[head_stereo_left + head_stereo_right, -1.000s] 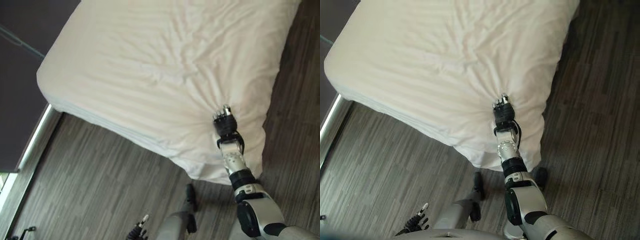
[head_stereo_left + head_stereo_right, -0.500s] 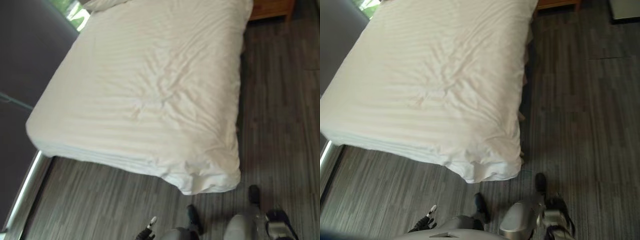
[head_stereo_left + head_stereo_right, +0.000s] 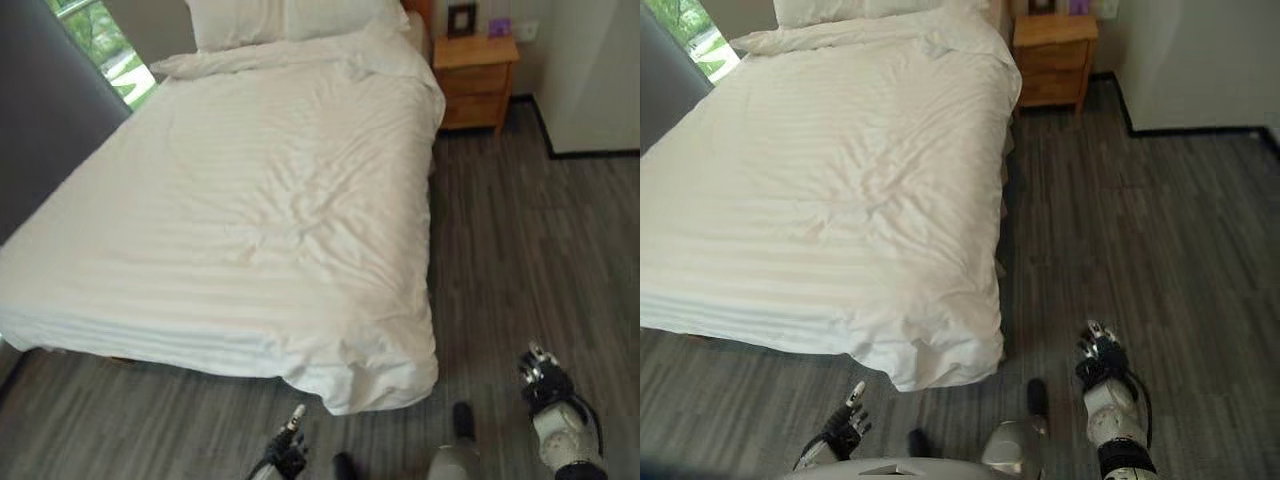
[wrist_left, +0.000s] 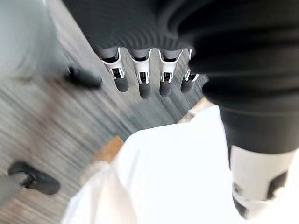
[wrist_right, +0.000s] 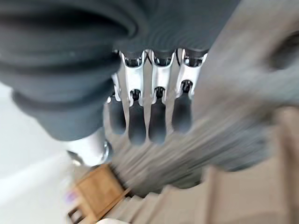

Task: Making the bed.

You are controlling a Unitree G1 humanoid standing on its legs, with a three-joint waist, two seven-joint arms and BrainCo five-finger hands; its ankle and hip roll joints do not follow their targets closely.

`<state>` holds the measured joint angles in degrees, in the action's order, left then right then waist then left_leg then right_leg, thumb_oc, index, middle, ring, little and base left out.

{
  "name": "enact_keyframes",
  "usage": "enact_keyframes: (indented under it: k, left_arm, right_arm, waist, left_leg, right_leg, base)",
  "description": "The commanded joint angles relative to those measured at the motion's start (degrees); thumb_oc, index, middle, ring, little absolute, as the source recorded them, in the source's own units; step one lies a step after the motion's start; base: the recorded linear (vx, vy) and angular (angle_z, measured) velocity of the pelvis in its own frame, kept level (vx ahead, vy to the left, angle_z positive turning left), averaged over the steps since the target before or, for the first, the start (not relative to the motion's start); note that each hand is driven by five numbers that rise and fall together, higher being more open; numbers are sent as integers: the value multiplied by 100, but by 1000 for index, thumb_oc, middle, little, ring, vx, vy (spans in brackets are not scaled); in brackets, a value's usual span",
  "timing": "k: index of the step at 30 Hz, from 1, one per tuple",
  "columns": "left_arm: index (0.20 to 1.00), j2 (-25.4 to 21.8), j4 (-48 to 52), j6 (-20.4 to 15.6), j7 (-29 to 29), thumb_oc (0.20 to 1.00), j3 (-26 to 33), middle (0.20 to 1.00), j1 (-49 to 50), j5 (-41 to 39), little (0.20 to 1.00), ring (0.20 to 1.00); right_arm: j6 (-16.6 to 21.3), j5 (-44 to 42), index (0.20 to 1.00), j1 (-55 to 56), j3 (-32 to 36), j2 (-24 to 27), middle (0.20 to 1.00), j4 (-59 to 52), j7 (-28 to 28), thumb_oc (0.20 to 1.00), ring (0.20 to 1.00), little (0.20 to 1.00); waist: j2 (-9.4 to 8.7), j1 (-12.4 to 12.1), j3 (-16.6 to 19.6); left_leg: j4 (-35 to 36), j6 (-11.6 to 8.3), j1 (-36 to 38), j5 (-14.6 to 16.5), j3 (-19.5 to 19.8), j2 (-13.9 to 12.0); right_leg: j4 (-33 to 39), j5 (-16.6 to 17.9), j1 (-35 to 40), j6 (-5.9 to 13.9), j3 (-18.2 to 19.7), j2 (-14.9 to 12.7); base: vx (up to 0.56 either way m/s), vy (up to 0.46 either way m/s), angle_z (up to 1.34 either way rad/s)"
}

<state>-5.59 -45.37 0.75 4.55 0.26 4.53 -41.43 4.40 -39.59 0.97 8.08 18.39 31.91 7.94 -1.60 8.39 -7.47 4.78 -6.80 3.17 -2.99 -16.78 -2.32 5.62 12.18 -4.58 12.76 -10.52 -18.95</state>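
**Both hands low and free of the bed**

The bed (image 3: 230,200) stretches away from the robot, covered by a white duvet (image 3: 820,190) that lies mostly flat, with soft creases around its middle. The near corner of the duvet (image 3: 370,385) bunches and hangs down toward the grey wood floor (image 3: 1160,220). Two pillows (image 3: 290,18) sit at the far end against the headboard, with the duvet's top edge rumpled just below them. A wooden nightstand (image 3: 1055,60) stands beside the head of the bed on the robot's right, next to a white wall (image 3: 1200,60). A window (image 3: 100,45) shows at the far left.

The right hand (image 3: 1100,360) hangs over the floor, to the right of the bed's near corner and apart from the duvet; its wrist view shows the fingers (image 5: 156,116) straight and side by side, holding nothing. The left hand (image 3: 845,425) is low at the near edge, just short of the bed's foot; its fingers (image 4: 142,77) are likewise straight in a row with nothing between them, the white duvet showing past them
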Motion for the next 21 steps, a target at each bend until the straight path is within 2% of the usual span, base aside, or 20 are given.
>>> enact_keyframes:
  k: [1, 2, 3, 5, 7, 8, 9, 12, 13, 14, 15, 16, 18, 19, 20, 21]
  left_arm:
    - [1000, -728, 881, -693, 327, 1000, 635, 1000, -401, 237, 1000, 1000]
    - [1000, -1215, 2125, -876, 615, 1000, 939, 1000, -262, 799, 1000, 1000]
    - [1000, -1212, 2146, -865, 624, 1000, 937, 1000, -250, 807, 1000, 1000]
    - [1000, -1285, 2608, -936, 681, 1000, 1005, 1000, -257, 864, 1000, 1000]
    - [1000, -1373, 3232, -1001, 816, 1000, 1237, 1000, -195, 862, 1000, 1000]
    - [1000, -1507, 3661, -1032, 872, 1000, 1419, 1000, -154, 916, 1000, 1000]
    - [1000, -1504, 3682, -1019, 879, 1000, 1423, 1000, -140, 923, 1000, 1000]
    - [1000, -1627, 4121, -1069, 931, 1000, 1619, 1000, -113, 1162, 1000, 1000]
    - [1000, -1623, 4134, -1061, 933, 1000, 1618, 1000, -100, 1167, 1000, 1000]
    - [1000, -1502, 4303, -1084, 946, 1000, 1644, 1000, -25, 973, 1000, 1000]
    - [1000, -1501, 4323, -1077, 946, 1000, 1653, 1000, -3, 961, 1000, 1000]
    - [1000, -1428, 4348, -1137, 1018, 1000, 1699, 1000, 27, 945, 1000, 1000]
    - [1000, -1397, 4357, -1147, 972, 1000, 1703, 1000, 111, 1015, 1000, 1000]
    - [1000, -1253, 4214, -1069, 911, 1000, 1497, 1000, 155, 989, 1000, 1000]
    - [1000, -1133, 4083, -1029, 856, 1000, 1322, 1000, 171, 951, 1000, 1000]
    - [1000, -1120, 4063, -1040, 849, 1000, 1317, 1000, 155, 949, 1000, 1000]
  right_arm:
    - [207, 1775, 1000, -10, 179, 544, 1000, -618, 68, 1000, 1000, 1000]
    - [8, 3154, 1000, 452, 186, 717, 1000, -1368, 104, 1000, 1000, 1000]
    - [-5, 3164, 1000, 465, 191, 708, 1000, -1389, 105, 1000, 1000, 1000]
    - [-73, 3336, 1000, 536, 249, 730, 1000, -1569, 25, 1000, 1000, 1000]
    - [-134, 3454, 1000, 628, 368, 693, 1000, -1844, -17, 1000, 1000, 1000]
    - [-160, 3800, 1000, 564, 328, 810, 1000, -1966, -55, 1000, 1000, 1000]
    - [-165, 3805, 1000, 567, 325, 806, 1000, -1972, -56, 1000, 1000, 1000]
    - [-176, 3965, 1000, 419, 219, 877, 1000, -2085, -183, 1000, 1000, 1000]
    - [-178, 3966, 1000, 425, 218, 877, 1000, -2083, -184, 1000, 1000, 1000]
    - [-214, 4053, 1000, 294, 92, 861, 1000, -2159, -169, 1000, 1000, 1000]
    - [-228, 4061, 1000, 294, 79, 858, 1000, -2165, -163, 1000, 1000, 1000]
    - [-157, 4171, 1000, 83, -141, 866, 1000, -2426, -175, 1000, 1000, 1000]
    - [-148, 4231, 1000, 22, -201, 912, 1000, -2497, -215, 1000, 1000, 1000]
    - [-131, 4318, 1000, -113, -340, 941, 1000, -2718, -268, 1000, 1000, 1000]
    - [-102, 4363, 1000, -164, -395, 965, 1000, -2890, -250, 1000, 1000, 1000]
    - [-114, 4369, 1000, -157, -388, 977, 1000, -2910, -248, 1000, 1000, 1000]
  waist:
    - [305, -103, -463]
    - [245, -323, -438]
    - [241, -323, -431]
    - [227, -417, -381]
    - [204, -545, -252]
    - [220, -710, -118]
    - [210, -718, -122]
    - [172, -1017, 108]
    - [149, -1016, 121]
    - [116, -1186, 219]
    - [118, -1194, 220]
    - [184, -1299, 223]
    - [249, -1318, 226]
    - [309, -1306, 171]
    - [337, -1271, 76]
    - [365, -1273, 68]
  left_leg:
    - [22, 55, 357, 347, 66, -96]
    - [22, 167, 292, 152, -118, -270]
    - [22, 167, 278, 131, -118, -270]
    - [22, 260, 241, 53, -272, -350]
    - [22, 320, 176, -32, -483, -382]
    - [14, 376, 70, -121, -717, -445]
    - [15, 377, 83, -116, -730, -436]
    - [-47, 367, -59, -247, -1221, -495]
    - [-32, 319, -7, -141, -1091, -454]
    - [-74, 265, -156, -276, -1357, -539]
    - [-70, 248, -137, -286, -1375, -550]
    - [-105, 1, -181, -630, -1685, -811]
    - [-103, -75, -130, -697, -1787, -924]
    - [-339, -202, -251, -829, -1837, -1083]
    - [-578, -310, -371, -909, -1828, -1196]
    - [-639, -338, -397, -900, -1810, -1246]
  right_leg:
    - [-593, -24, -160, 185, -697, -91]
    - [-1408, -690, 188, 2, -1196, 119]
    - [-1411, -682, 175, -11, -1198, 118]
    - [-1972, -1029, 380, -105, -1251, 228]
    - [-2238, -1228, 668, -133, -1248, 271]
    - [-2462, -1266, 1004, -123, -1468, 162]
    - [-2476, -1275, 1002, -118, -1452, 150]
    - [-2247, -1001, 1588, -12, -1882, -140]
    - [-2259, -1067, 1617, 69, -1761, -149]
    - [-1927, -1040, 1900, 128, -2001, -185]
    - [-1853, -1010, 1935, 123, -1999, -158]
    - [-1083, -1301, 2043, 68, -2232, 56]
    - [-805, -1326, 2084, 22, -2204, 177]
    - [-361, -1586, 2207, -99, -2092, 513]
    - [-242, -1613, 2213, -169, -2057, 600]
    - [-213, -1611, 2226, -195, -2059, 641]
  base:
    - [-343, 151, 0]
    - [-295, 118, -12]
    - [-302, 123, -69]
    - [-180, 57, -122]
    - [-230, 33, -61]
    - [-204, 19, -54]
    - [-218, -1, -65]
    - [-151, -38, -92]
    - [-193, -111, -108]
    - [-109, -94, -112]
    - [-270, -243, -96]
    - [-133, -205, -86]
    - [-134, -234, -104]
    - [-143, -301, -85]
    - [-147, -311, -48]
    - [-196, -269, -8]
